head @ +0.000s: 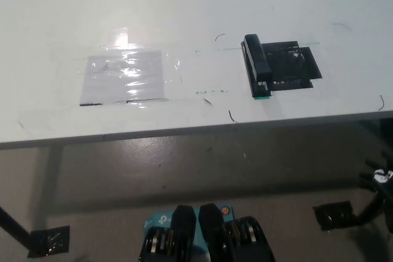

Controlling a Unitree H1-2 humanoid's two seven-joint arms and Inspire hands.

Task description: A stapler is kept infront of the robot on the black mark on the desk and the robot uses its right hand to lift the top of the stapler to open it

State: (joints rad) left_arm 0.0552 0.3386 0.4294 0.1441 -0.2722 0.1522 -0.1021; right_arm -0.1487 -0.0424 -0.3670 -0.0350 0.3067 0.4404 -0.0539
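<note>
Not started: stapler (257,67) sits closed on the black mark (295,65) near desk (184,4) front edge, untouched. Right hand (379,179) low below desk edge, grip can't tell.

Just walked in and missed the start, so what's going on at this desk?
Nothing is being handled yet. A black stapler lies on the white desk, at the left edge of a black mark, and nothing touches it. The robot's black right hand is low at the picture's right edge, below the desk's front edge and well away from the stapler. The left hand is in view at the bottom centre.
</note>
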